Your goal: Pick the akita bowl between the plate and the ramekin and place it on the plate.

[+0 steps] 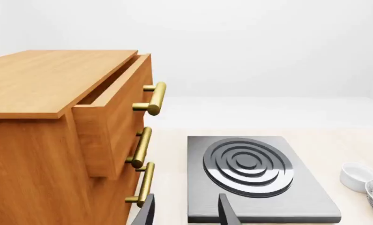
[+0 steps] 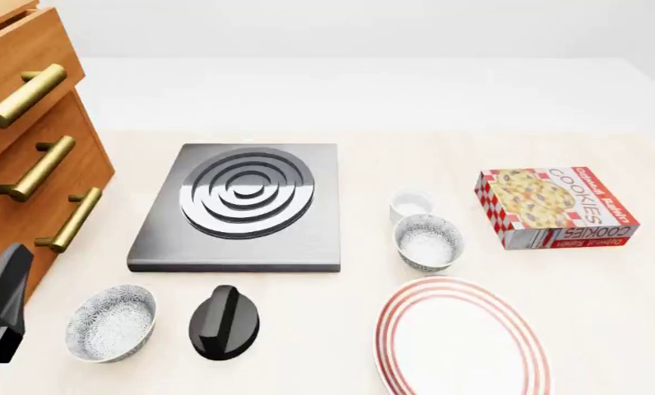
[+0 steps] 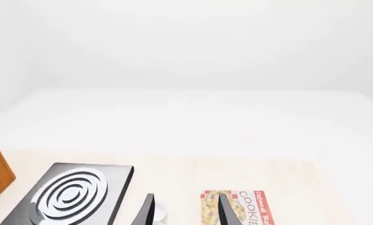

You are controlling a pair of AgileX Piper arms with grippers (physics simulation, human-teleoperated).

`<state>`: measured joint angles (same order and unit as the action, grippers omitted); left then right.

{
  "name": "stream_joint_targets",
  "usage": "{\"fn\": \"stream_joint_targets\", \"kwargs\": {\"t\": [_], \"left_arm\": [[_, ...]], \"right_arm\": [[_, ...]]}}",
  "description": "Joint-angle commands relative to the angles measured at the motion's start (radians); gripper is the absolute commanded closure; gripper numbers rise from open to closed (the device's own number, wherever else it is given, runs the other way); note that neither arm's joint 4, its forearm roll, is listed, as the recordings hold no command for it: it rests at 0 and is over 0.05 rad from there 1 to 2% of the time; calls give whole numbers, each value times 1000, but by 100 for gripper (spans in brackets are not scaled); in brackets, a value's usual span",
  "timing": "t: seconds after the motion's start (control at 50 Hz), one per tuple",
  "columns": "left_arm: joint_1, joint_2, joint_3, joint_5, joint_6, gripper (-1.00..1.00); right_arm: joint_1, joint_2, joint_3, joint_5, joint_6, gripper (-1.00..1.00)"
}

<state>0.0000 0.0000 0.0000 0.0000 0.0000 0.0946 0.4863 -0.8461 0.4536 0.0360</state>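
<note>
Pre-grasp: both claws point(image 1: 186, 211) point(image 3: 183, 210) spread, empty; next, reach speckled akita bowl point(image 2: 428, 241) centre-right, btwn white ramekin point(image 2: 411, 202) & red-ringed plate point(image 2: 462, 341).

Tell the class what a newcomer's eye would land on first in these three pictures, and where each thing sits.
Probably the dark stove plate with its silver rings, mid-table beside the wooden drawer cabinet on the left. Next comes the red-ringed plate at the near right edge, with the akita bowl and ramekin lined up behind it. The bright cookie box lies further right.
</note>
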Motion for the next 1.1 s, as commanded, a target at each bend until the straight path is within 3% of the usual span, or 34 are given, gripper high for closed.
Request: {"fn": "stream_joint_targets", "kwargs": {"t": [0.02,0.14,0.18,0.24,0.26,0.36,0.46,0.48,0.54,0.7,0.84,0.86,0.94,1.1], "left_arm": [[0,0,0,0,0,-100],[0,0,0,0,0,-100],[0,0,0,0,0,-100],[0,0,0,0,0,-100],[0,0,0,0,0,-100],[0,0,0,0,0,-100],[0,0,0,0,0,-100],[0,0,0,0,0,-100],[0,0,0,0,0,-100],[0,0,0,0,0,-100],[0,0,0,0,0,-100],[0,0,0,0,0,-100],[0,0,0,0,0,-100],[0,0,0,0,0,-100]], "right_arm": [[26,189,-279,156,-72,-100],[-7,264,-376,206,-101,-100],[2,302,-455,255,-96,-100],[-35,326,-491,283,-153,-100],[-19,342,-509,293,-131,-100],[-14,412,-573,355,-169,-100],[13,491,-624,401,-163,-100],[42,524,-641,407,-141,-100],[37,540,-647,410,-160,-100],[102,688,-675,453,-95,-100],[102,706,-641,462,-107,-100],[90,704,-630,460,-129,-100],[92,702,-615,488,-124,-100],[86,755,-556,438,-109,-100]]}}
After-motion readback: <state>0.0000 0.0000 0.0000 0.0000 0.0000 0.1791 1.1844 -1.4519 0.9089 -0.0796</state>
